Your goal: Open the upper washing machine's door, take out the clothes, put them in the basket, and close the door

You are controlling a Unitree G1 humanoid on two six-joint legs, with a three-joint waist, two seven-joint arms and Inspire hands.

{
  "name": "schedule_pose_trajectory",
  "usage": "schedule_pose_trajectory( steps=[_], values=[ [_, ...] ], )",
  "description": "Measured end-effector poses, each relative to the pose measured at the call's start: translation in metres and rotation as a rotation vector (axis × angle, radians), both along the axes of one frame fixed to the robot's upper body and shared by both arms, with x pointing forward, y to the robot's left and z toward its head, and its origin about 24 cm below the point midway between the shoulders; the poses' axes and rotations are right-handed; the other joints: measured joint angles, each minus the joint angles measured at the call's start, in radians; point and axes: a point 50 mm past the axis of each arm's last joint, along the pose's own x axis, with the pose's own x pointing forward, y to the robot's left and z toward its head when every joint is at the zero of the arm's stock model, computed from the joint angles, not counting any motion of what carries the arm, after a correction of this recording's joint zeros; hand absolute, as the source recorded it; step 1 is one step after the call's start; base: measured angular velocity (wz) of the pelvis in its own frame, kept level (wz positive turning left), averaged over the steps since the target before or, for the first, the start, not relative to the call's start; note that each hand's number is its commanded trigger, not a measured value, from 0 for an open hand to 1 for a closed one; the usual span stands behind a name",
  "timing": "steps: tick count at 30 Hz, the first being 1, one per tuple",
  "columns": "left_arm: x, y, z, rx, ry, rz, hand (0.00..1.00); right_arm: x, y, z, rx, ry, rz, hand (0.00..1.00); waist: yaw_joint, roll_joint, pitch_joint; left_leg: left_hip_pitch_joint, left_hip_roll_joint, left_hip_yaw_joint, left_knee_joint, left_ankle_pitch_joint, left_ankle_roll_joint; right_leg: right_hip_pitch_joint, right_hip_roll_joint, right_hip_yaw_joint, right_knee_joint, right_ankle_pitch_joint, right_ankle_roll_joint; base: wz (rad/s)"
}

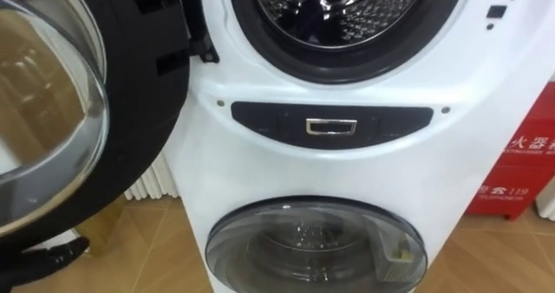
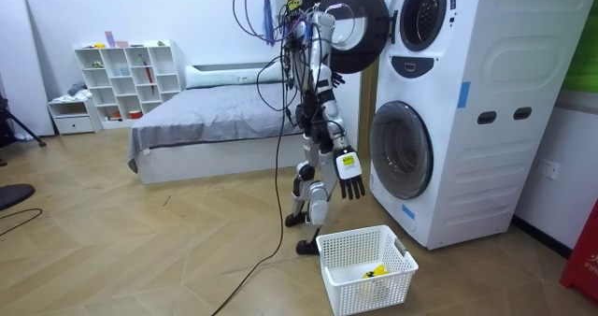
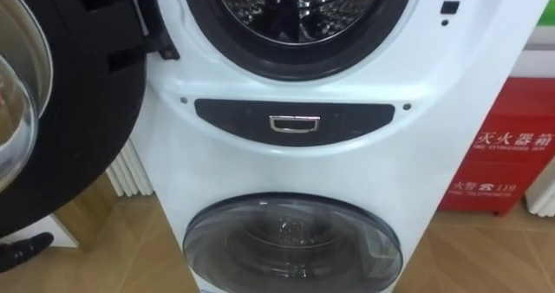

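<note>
Overall, I judged the task to be at or near its final stage. I stood upright directly before the stacked washing machine (image 1: 347, 167), with the white basket (image 2: 397, 260) on the wooden floor just beside my feet.

Machine condition: the upper door (image 1: 130, 111) was swung wide open to my left. The upper drum (image 1: 347, 7) was exposed, and the part of it within the eye views showed bare metal and no cloth. The lower door (image 1: 316, 245) was closed, and I could not tell whether anything lay behind its glass.

Hand condition: my right hand (image 2: 350, 174) hung at my side, well apart from the drum opening, with the fingers relaxed and holding nothing.

Location of the clothes: one small yellow item (image 2: 377, 272) lay on the bottom of the basket. It was too small in the room view to identify with certainty, but I took it to be a garment from the machine.

Completed, by judgement: door opened, item placed in the basket. Remaining: confirm that the unseen upper part of the drum held no further cloth. If it did, one more reach would be required.
</note>
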Motion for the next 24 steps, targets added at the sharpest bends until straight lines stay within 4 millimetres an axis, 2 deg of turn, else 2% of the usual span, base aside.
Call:
schedule_pose_trajectory(
  steps=[4,8,11,14,16,18,20,21,22,23,24],
  values=[
    [0.012,-0.021,0.013,0.150,0.033,-0.094,0.00,0.004,0.003,-0.001,0.007,0.002,0.029,0.00,0.000,-0.024,0.0029,-0.043,-0.002,-0.046,0.029,0.000,0.001,-0.003,0.001,0.000,-0.001,0.005,0.000,0.43],
    [0.010,-0.032,0.018,0.292,0.064,-0.148,0.00,0.019,0.007,-0.003,0.025,-0.046,0.075,0.00,-0.003,-0.023,0.0044,-0.085,-0.004,-0.074,0.054,-0.001,0.003,-0.018,0.001,0.000,-0.005,0.009,0.000,0.25],
    [0.014,-0.045,0.021,0.406,0.102,-0.194,0.00,0.018,0.013,-0.007,0.054,-0.015,0.085,0.00,-0.005,-0.021,0.0059,-0.108,-0.009,-0.103,0.070,0.000,0.004,-0.014,0.001,0.010,-0.006,0.009,0.000,0.39],
    [0.005,-0.059,0.021,0.439,0.128,-0.250,0.00,0.014,0.016,-0.009,0.069,-0.002,0.080,0.00,-0.018,-0.019,0.0070,-0.117,-0.017,-0.107,0.078,0.002,0.007,0.004,-0.005,0.010,-0.030,0.009,0.000,0.27],
    [-0.001,-0.071,0.019,0.439,0.132,-0.306,0.00,0.014,0.017,-0.010,0.080,0.004,0.079,0.00,-0.026,-0.015,0.0126,-0.118,-0.019,-0.108,0.079,0.003,0.009,0.010,-0.006,0.013,-0.035,0.009,0.000,0.18],
    [0.000,-0.085,0.017,0.423,0.122,-0.373,0.00,0.016,0.019,-0.011,0.089,0.001,0.087,0.00,-0.026,-0.006,0.0273,-0.121,-0.018,-0.108,0.079,0.003,0.010,0.011,-0.006,0.011,-0.036,0.009,0.000,0.02],
    [0.002,-0.102,0.020,0.413,0.097,-0.448,0.00,0.017,0.019,-0.010,0.086,-0.010,0.092,0.00,-0.027,0.003,0.0340,-0.127,-0.018,-0.107,0.078,0.006,0.009,0.003,-0.005,0.012,-0.036,0.009,0.000,-0.07],
    [0.005,-0.114,0.035,0.431,0.022,-0.494,0.00,0.019,0.020,-0.011,0.088,-0.010,0.106,0.00,-0.031,0.004,0.0355,-0.134,-0.018,-0.105,0.076,0.009,0.007,-0.006,-0.005,0.012,-0.037,0.008,0.002,-0.15],
    [0.006,-0.120,0.044,0.442,-0.033,-0.512,0.00,0.021,0.020,-0.011,0.088,-0.011,0.111,0.00,-0.034,0.001,0.0337,-0.135,-0.018,-0.103,0.072,0.011,0.005,-0.011,-0.006,0.014,-0.036,0.007,0.004,-0.21],
    [0.008,-0.134,0.069,0.472,-0.187,-0.560,0.00,0.025,0.021,-0.011,0.088,-0.013,0.128,0.00,-0.047,0.002,0.0325,-0.135,-0.019,-0.093,0.057,0.020,0.004,-0.021,-0.006,0.023,-0.036,0.006,0.005,-0.26],
    [0.009,-0.150,0.096,0.497,-0.380,-0.614,0.00,0.031,0.023,-0.012,0.085,-0.017,0.152,0.00,-0.063,0.005,0.0268,-0.129,-0.019,-0.079,0.039,0.031,0.003,-0.033,-0.007,0.033,-0.034,0.006,0.005,-0.32]
  ],
)
